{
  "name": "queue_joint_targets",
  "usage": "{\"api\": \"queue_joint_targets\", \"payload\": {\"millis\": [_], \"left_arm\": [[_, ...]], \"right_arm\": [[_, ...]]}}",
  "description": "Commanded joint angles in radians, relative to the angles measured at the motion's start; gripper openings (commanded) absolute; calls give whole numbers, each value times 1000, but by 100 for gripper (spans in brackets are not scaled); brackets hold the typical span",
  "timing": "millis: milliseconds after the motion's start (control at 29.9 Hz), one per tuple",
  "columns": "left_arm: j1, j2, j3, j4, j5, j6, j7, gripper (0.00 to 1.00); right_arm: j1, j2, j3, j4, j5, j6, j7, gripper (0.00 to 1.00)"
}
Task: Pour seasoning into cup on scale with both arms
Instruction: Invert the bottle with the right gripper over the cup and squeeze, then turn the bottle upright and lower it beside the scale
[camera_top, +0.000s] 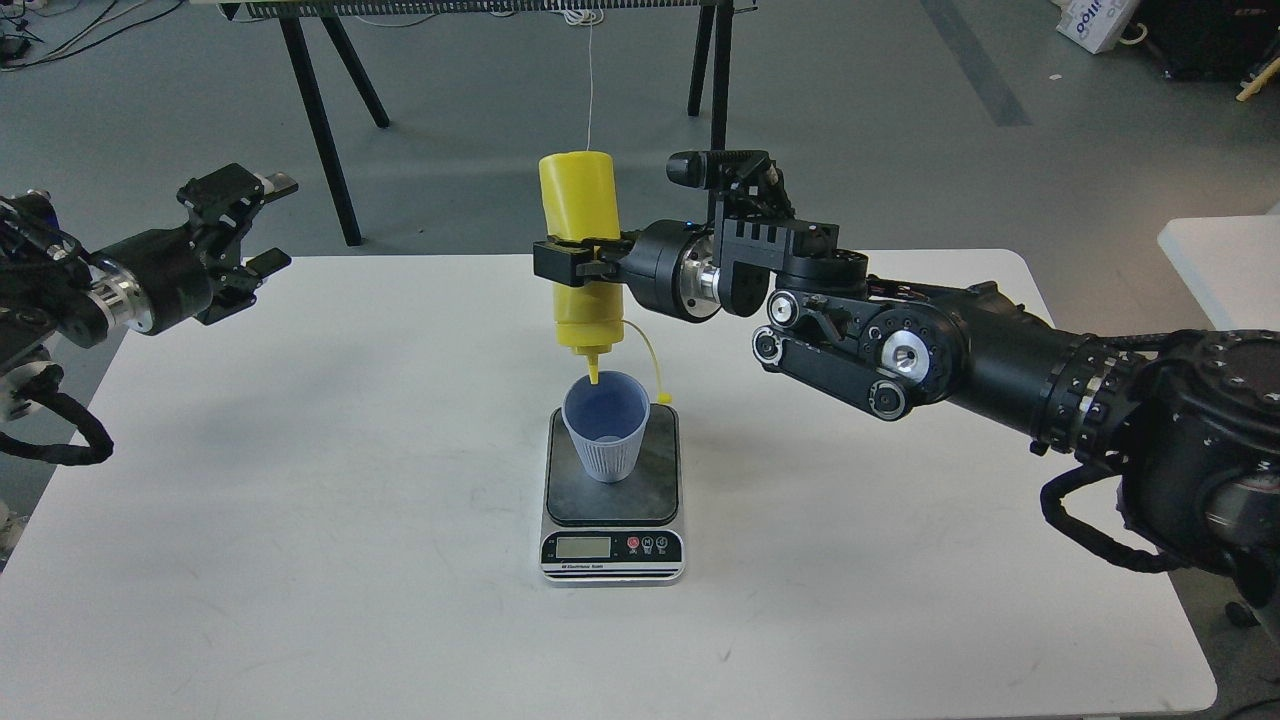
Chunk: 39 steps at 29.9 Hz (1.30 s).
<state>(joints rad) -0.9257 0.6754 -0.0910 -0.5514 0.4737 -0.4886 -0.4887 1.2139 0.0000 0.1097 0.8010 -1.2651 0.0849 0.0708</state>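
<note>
Right gripper (572, 262) pinches inverted seasoning bottle (582, 250), nozzle above cup (606, 426) on scale (613, 495), mid-desk (300, 520). Left gripper (250, 225) spread, empty. Risk: nozzle drift spills outside rim; light cup tips.

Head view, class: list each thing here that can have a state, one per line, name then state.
seasoning bottle: upside down, nozzle over the cup's mouth, cap off and dangling on its tether
cup: upright on the scale platform
scale: flat on the table, display too small to read
right gripper: shut on the seasoning bottle
left gripper: open, empty, off to the side
</note>
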Motion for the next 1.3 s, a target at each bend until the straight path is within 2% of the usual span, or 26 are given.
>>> {"api": "queue_joint_targets", "payload": {"millis": [0,435,702,870,970,1070,1271], "left_arm": [[1,-3,-1,1,0,0,0,100],[-36,-2,2,-1,3,0,0,100],[-30,12,7,1,6,0,0,100],[-27,12,7,1,6,0,0,100],[-27,12,5,1,6,0,0,100],[-27,6,4,1,6,0,0,100],[-27,4,4,1,5,0,0,100]], "right_arm": [[-4,0,-8,-12,0,-2,0,11],[-33,0,93,-62,21,-36,-23,11],[-37,0,260,-60,210,-40,-39,11],[-59,-37,467,-59,305,-59,-39,11],[-76,-80,598,-59,403,-60,-40,11],[-117,-112,735,-57,596,-57,-43,11],[-261,-207,841,12,962,-42,-39,11]]}}
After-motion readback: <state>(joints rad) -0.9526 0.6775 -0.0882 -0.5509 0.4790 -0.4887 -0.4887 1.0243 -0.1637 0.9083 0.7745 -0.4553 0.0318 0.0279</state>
